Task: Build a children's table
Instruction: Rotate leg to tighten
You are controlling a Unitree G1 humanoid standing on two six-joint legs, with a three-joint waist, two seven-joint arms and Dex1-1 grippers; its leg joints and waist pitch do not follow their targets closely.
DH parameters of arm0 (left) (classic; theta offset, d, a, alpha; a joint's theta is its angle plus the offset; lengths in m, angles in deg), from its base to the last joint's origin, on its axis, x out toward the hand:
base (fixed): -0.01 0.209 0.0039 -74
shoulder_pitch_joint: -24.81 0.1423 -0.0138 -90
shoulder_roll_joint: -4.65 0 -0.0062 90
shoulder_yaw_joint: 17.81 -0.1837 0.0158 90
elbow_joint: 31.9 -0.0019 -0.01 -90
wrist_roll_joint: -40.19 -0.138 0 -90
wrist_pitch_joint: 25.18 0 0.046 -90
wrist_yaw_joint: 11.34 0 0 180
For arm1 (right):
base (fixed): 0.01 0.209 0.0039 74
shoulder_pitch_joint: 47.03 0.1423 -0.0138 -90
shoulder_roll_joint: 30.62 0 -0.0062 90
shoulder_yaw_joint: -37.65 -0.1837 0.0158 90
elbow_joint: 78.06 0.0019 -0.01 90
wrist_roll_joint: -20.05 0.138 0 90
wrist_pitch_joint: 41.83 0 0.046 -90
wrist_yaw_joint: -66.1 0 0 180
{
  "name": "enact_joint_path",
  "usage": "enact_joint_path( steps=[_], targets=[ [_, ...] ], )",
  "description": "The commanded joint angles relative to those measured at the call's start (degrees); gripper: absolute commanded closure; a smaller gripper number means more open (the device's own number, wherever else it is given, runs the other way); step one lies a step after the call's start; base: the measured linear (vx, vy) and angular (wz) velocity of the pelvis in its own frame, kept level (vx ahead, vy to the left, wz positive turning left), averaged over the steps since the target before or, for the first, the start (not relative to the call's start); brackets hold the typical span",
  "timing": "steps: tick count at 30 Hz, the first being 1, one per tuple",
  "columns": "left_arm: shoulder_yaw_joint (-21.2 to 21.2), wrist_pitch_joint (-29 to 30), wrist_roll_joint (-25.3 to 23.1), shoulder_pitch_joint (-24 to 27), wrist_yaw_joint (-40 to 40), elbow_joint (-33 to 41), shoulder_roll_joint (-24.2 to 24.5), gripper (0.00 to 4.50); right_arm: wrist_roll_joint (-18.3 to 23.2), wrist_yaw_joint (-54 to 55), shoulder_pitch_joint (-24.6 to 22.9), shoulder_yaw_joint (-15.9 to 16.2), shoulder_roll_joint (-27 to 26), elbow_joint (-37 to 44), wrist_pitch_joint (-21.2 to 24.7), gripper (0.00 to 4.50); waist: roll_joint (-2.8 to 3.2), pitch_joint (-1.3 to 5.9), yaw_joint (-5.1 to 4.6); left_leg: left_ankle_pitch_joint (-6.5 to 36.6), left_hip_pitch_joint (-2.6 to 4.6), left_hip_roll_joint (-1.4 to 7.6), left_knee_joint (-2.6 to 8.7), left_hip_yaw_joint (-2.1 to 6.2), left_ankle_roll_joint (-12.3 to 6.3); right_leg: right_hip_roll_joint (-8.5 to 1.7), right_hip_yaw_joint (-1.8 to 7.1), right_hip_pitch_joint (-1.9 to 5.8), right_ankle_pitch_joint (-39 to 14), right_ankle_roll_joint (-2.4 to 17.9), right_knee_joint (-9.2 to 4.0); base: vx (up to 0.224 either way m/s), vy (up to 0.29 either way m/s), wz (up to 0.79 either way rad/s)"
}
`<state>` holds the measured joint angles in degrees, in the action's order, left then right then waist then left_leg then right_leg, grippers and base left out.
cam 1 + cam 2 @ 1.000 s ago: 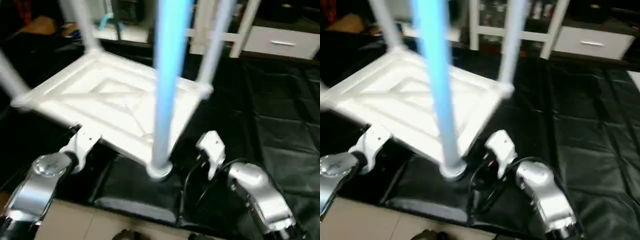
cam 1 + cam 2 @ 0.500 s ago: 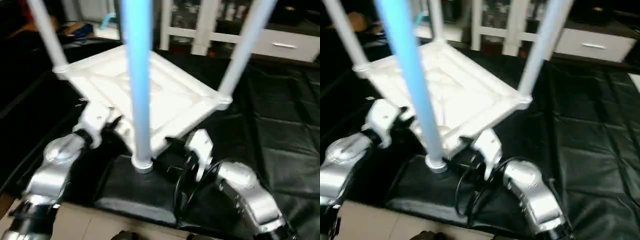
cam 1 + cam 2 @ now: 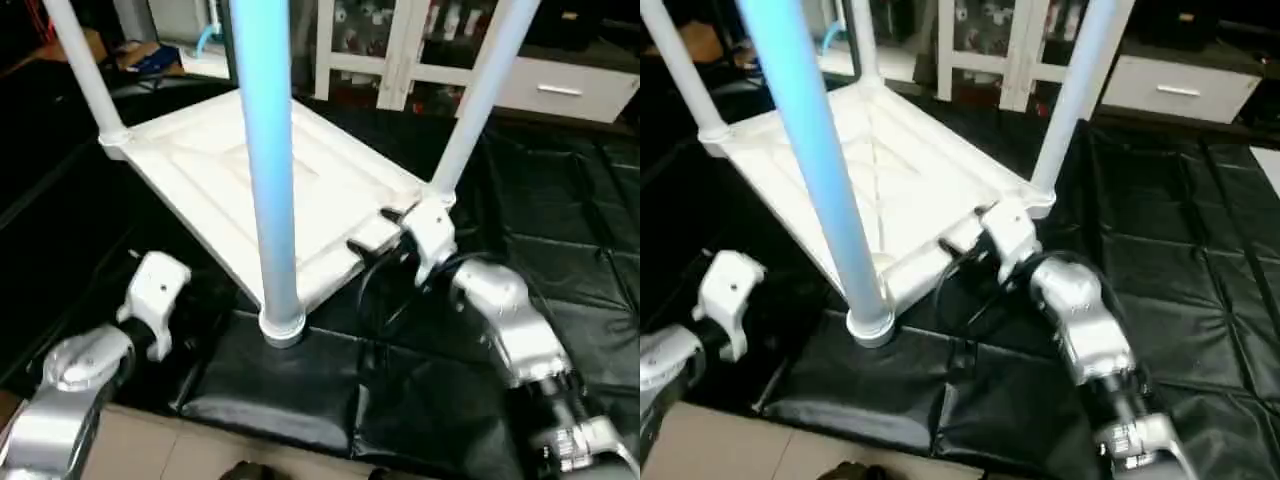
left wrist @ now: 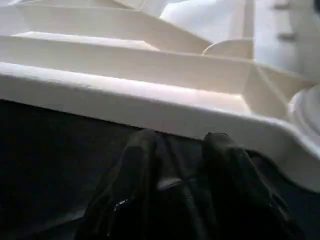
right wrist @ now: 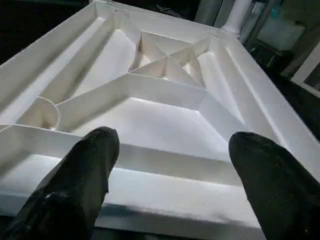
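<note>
The children's table lies upside down on a black mat, its ribbed tabletop (image 3: 300, 190) facing up. The legs stand upright in the corner sockets: the near leg (image 3: 265, 150), the right leg (image 3: 480, 100), the left leg (image 3: 80, 70) and a far leg (image 3: 862, 40). My right gripper (image 5: 175, 150) is wide open at the tabletop's near right rim, close to the right leg's socket, holding nothing. It also shows from the head (image 3: 378, 232). My left gripper (image 4: 180, 150) sits low on the mat facing the tabletop's left rim, fingers (image 4: 140, 165) apart with nothing between them.
The black padded mat (image 3: 560, 200) stretches to the right and behind. A white shelf unit with a drawer (image 3: 560, 85) stands at the back. A strip of beige floor (image 3: 200, 450) runs along the near edge. A black cable (image 3: 970, 290) loops by my right wrist.
My right gripper has gone forward to the tabletop's near right rim. My left gripper has drawn back from the tabletop's left edge. The view has also shifted.
</note>
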<state>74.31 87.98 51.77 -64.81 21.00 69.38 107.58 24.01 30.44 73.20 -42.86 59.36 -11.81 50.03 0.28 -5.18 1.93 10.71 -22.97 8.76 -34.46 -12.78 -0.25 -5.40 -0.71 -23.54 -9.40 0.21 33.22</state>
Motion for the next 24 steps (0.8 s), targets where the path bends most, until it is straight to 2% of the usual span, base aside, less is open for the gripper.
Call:
enact_joint_path(
  steps=[1,2,4,5,6,7,10,11,12,15,16,18,19,21,22,23,24],
  targets=[
    [0.00,2.52,2.37,0.63,1.88,4.33,0.93,2.65,-1.98,-5.47,4.41,2.08,1.64,-6.89,-5.23,0.43,0.59,3.60,-0.16,16.27,2.57,3.99,5.34,2.56,0.94,-2.20,1.09,1.18,-9.34,11.51,-2.40,0.000,0.000,0.00],
    [-0.44,3.81,3.30,1.21,3.13,6.26,1.81,2.64,-3.58,-11.17,9.24,4.06,3.57,-13.14,-9.37,0.27,0.28,3.42,-0.17,16.37,2.52,4.01,5.38,2.45,0.63,-2.20,1.08,1.17,-9.42,11.75,-2.56,0.000,0.000,0.00],
    [-0.92,5.12,3.79,1.82,4.26,8.01,2.79,2.64,-5.22,-17.52,14.44,5.96,5.62,-19.82,-13.66,0.07,0.36,3.40,-0.28,15.25,2.34,4.00,5.06,2.44,-0.51,-2.26,1.02,1.37,-8.59,13.09,-2.41,0.000,0.000,0.00],
    [-1.00,5.29,3.79,1.91,4.37,8.20,2.90,2.64,-5.47,-18.79,15.25,6.32,6.02,-20.78,-14.29,0.03,0.23,3.14,-0.15,14.19,2.30,4.02,4.89,2.24,-1.99,-2.26,1.22,1.41,-8.30,13.43,-2.45,0.000,0.000,0.00],
    [-1.12,5.59,3.79,2.08,4.52,8.48,3.07,2.64,-6.00,-21.20,16.66,7.04,6.80,-22.41,-15.43,0.01,0.33,3.20,-0.10,14.35,2.45,4.11,4.79,2.16,-2.29,-2.28,1.20,1.27,-8.54,13.67,-2.41,0.000,0.000,0.00],
    [-1.25,6.28,4.22,2.45,4.86,9.22,3.25,2.64,-6.93,-24.37,18.43,8.04,7.69,-24.75,-16.63,0.01,0.19,3.12,-0.03,13.61,2.34,4.09,4.74,2.10,-2.73,-2.20,1.22,1.35,-8.48,13.58,-2.48,0.000,0.000,0.00],
    [-1.55,7.98,5.49,3.28,5.68,11.11,3.65,2.64,-9.71,-29.18,22.04,10.15,9.13,-29.73,-19.18,0.01,0.30,3.40,-0.05,12.04,2.22,4.24,4.55,2.25,-3.24,-2.15,1.06,1.53,-6.80,14.72,-2.06,0.000,0.000,0.00],
    [-1.82,8.87,6.33,3.81,6.24,12.27,3.91,2.64,-11.82,-29.84,23.82,11.52,9.63,-32.08,-20.55,0.01,-0.17,3.20,-0.08,11.53,2.06,4.29,4.54,2.25,-3.66,-2.05,0.96,1.53,-6.69,15.34,-1.95,0.000,0.000,0.00],
    [-1.96,9.72,6.95,4.15,6.55,13.23,4.26,2.64,-13.21,-29.46,25.25,12.39,9.55,-34.36,-21.84,0.01,-0.15,3.09,-0.06,11.22,2.10,4.33,4.53,2.16,-3.89,-2.09,0.93,1.41,-6.72,15.78,-2.09,0.000,0.000,0.00],
    [-2.30,11.45,8.31,4.80,7.19,15.28,4.87,2.64,-15.85,-27.94,27.81,14.14,8.82,-39.03,-24.27,0.01,-0.05,2.67,-0.04,12.92,2.13,4.36,4.71,2.07,-3.60,-1.92,1.02,1.24,-8.65,15.94,-2.24,0.000,0.000,0.00],
    [-2.47,13.17,9.91,5.30,7.82,17.11,5.35,2.64,-18.67,-26.61,29.51,16.29,8.16,-42.54,-25.65,0.01,-0.22,2.64,-0.16,13.72,2.22,4.48,4.69,2.12,-3.14,-2.12,1.07,1.08,-9.44,16.15,-2.16,0.000,0.000,0.00],
    [-2.57,13.94,10.11,5.48,7.76,18.21,5.46,2.64,-20.93,-23.86,30.57,17.71,7.32,-44.60,-25.83,0.01,-0.06,2.48,-0.15,14.42,2.22,4.50,4.79,2.16,-2.46,-2.13,1.15,1.03,-10.25,16.08,-2.24,0.000,0.000,0.00],
    [-2.57,14.03,10.11,5.49,7.70,18.34,5.44,2.64,-21.23,-23.48,30.68,17.91,7.20,-44.83,-25.82,0.01,-0.32,2.27,-0.12,14.65,2.17,4.46,4.88,2.13,-2.14,-2.03,1.19,1.02,-10.51,15.78,-2.28,0.000,0.000,0.00],
    [-2.57,14.61,9.90,5.10,6.79,18.90,4.79,2.64,-22.96,-20.06,31.36,18.91,6.19,-46.21,-25.66,0.01,-0.34,2.23,-0.18,14.70,2.22,4.44,4.93,2.13,-1.72,-2.03,1.27,1.00,-10.42,15.42,-2.24,0.000,0.000,0.00],
    [-2.68,14.95,9.81,4.83,6.36,19.11,4.45,2.64,-23.13,-19.91,31.46,19.02,5.76,-46.67,-25.73,0.01,-0.64,2.18,-0.22,14.46,2.19,4.43,4.89,2.14,-1.78,-2.05,1.34,1.05,-10.06,15.26,-2.17,0.000,0.000,0.00],
    [-2.93,15.46,9.77,4.49,5.93,19.45,4.16,2.64,-23.47,-19.66,31.69,19.15,5.22,-47.58,-26.17,0.01,-0.44,2.14,-0.13,14.59,2.32,4.48,4.91,2.10,-1.89,-2.04,1.37,0.93,-9.95,15.27,-2.23,0.000,0.000,0.00],
    [-3.33,15.78,9.63,4.01,5.29,19.72,3.62,2.64,-24.39,-18.68,31.81,19.79,4.66,-48.40,-26.45,0.01,-0.71,2.07,-0.15,14.60,2.27,4.50,4.96,2.07,-1.97,-1.99,1.35,0.92,-9.88,15.24,-2.20,0.000,0.000,0.00]
  ],
)
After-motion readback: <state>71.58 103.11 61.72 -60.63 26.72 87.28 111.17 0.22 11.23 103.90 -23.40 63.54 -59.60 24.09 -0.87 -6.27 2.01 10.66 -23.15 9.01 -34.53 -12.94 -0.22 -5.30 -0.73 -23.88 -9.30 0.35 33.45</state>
